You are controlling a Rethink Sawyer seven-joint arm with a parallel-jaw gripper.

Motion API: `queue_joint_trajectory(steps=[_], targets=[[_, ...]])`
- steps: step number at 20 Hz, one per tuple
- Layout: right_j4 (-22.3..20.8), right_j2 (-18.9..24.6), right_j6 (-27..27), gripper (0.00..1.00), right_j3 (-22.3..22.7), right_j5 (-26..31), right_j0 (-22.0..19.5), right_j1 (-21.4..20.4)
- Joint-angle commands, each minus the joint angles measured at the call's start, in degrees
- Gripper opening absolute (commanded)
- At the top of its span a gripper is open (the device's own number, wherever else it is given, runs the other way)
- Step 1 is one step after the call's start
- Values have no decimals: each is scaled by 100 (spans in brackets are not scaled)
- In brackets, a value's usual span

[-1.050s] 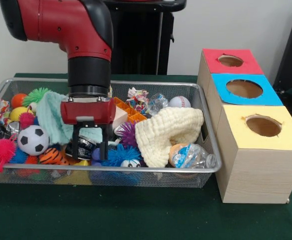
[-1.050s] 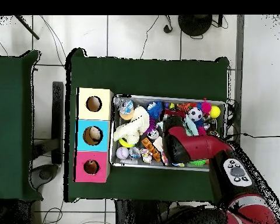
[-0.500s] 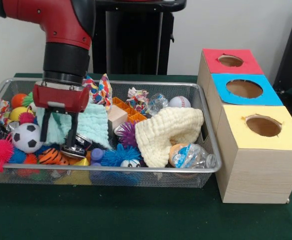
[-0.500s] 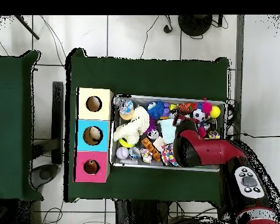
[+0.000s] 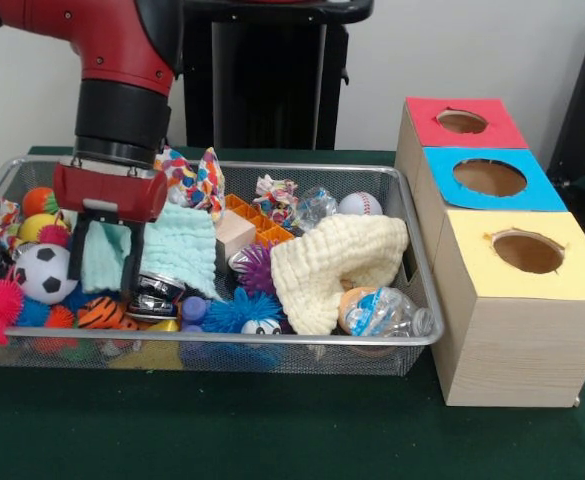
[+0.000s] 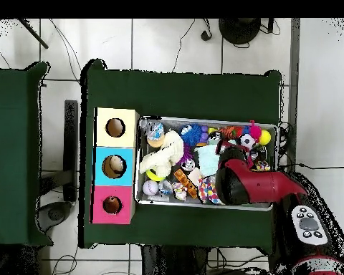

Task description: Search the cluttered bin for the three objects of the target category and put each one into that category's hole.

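My gripper (image 5: 104, 290) hangs open in the left part of the wire bin (image 5: 412, 300). Its fingers (image 5: 131, 262) straddle the left edge of a mint cloth (image 5: 182, 250), and nothing is gripped between them. A soccer ball (image 5: 42, 272) lies just left of it, a tiger-striped ball (image 5: 105, 313) below it, and a crushed can (image 5: 158, 294) at its right tip. A cream knitted cloth (image 5: 337, 260), a baseball (image 5: 359, 204) and a crushed plastic bottle (image 5: 382, 312) lie at the right. In the overhead view the red arm (image 6: 250, 182) hides the gripper.
Three wooden boxes stand right of the bin, with a red-topped hole (image 5: 462, 121), a blue one (image 5: 489, 177) and a yellow one (image 5: 528, 250). Spiky balls (image 5: 247, 310), a wooden block (image 5: 234, 235) and a colourful bow cloth (image 5: 197, 178) crowd the bin. The overhead view shows the bin (image 6: 207, 122) and boxes (image 6: 115, 165).
The arm has swung toward the bin's left end in the front view, off the crushed can. This uncovered the mint cloth and the colourful bow cloth. The gripper stays open.
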Motion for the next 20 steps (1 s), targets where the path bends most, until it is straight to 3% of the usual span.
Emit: queue_joint_trajectory(steps=[1, 5, 20], targets=[[-121, 316, 209, 100, -349, 311, -267, 633], [-177, 401, 235, 100, -351, 208, -353, 656], [51, -55, 402, 100, -545, -386, -33, 1064]])
